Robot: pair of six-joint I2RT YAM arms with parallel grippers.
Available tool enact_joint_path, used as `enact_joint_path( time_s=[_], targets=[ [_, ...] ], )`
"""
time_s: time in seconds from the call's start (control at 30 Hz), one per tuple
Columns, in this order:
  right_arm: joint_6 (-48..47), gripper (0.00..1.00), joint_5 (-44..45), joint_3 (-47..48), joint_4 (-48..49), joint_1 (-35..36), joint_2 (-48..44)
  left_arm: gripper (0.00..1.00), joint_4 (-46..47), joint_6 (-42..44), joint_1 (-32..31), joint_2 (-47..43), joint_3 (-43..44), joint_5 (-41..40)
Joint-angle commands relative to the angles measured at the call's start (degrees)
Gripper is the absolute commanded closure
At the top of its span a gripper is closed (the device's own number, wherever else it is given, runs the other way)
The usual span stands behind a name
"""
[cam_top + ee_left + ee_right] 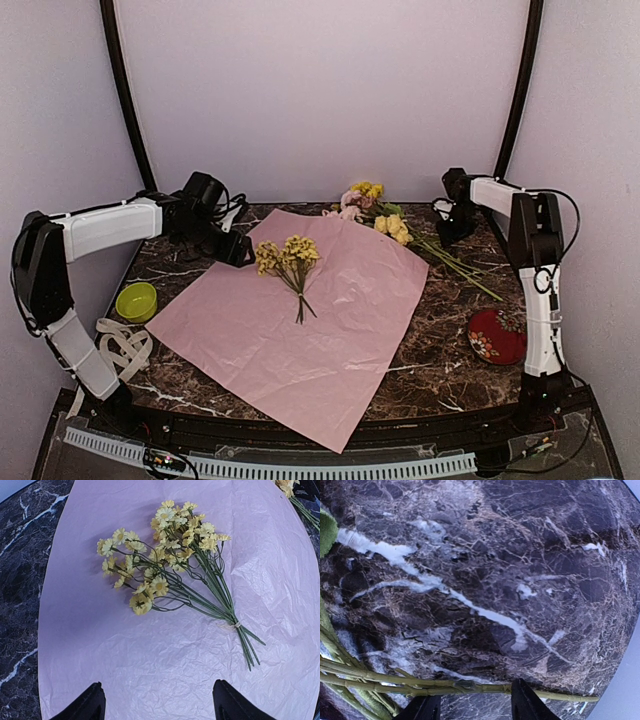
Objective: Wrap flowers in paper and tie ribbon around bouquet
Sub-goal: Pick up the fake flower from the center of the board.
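Two bunches of flowers are recorded. A small yellow bunch (170, 565) is laid near the middle of the paper (330, 330), bound at its stalks. A mixed bunch (375, 207) of yellow and pink blooms is found off the sheet at the rear, with its long stems (395, 679) trailing over the marble table (520, 580) toward the right. The ribbon (120, 345) is left well apart at the near left, beside a green bowl (136, 300).

The left gripper (159, 705) is held wide above the sheet, with nothing between its fingers. The right gripper (476, 702) is set part-way apart right at the stems, the gap far wider than any one of them. No hold is made out.

Risks are judged as follows:

- **Partial grip:** if only one or two thin stems are caught, the rest may be left behind or the bunch splayed.
- **Dragging over the sheet:** stems pulled across the sheet's edge may crease or shift the thin paper, and the yellow bunch may be knocked askew.
- **Overhang:** the sheet's near corner appears to reach over the table's near edge, so the sheet may be slid off by a tug.
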Motion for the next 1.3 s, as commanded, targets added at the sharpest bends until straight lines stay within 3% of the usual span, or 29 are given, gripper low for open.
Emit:
enact_joint_path(
  time_s=[0.0, 0.57, 0.87, 1.1, 1.27],
  targets=[
    [-2.5, 0.51, -1.7, 2.0, 2.0, 1.0, 1.3, 0.24, -1.3, 0.7, 0.5, 0.5, 1.1, 0.7],
    [-13.2, 0.51, -0.7, -1.8, 9.4, 7.1, -2.7, 0.24, -1.7, 0.8, 0.6, 0.8, 1.3, 1.5],
    [-14.9, 0.84, -1.9, -2.5, 7.6, 7.5, -1.6, 0.24, -1.8, 1.0, 0.6, 0.9, 1.4, 1.3],
    [-15.8, 0.99, 2.1, -8.8, 11.8, 7.4, -6.5, 0.24, -1.9, 1.0, 0.6, 1.0, 1.4, 1.5],
    [-14.7, 1.00, 5.2, -13.1, 15.3, 7.4, -10.6, 0.24, -2.0, 1.0, 0.7, 1.0, 1.5, 1.5]
  ],
)
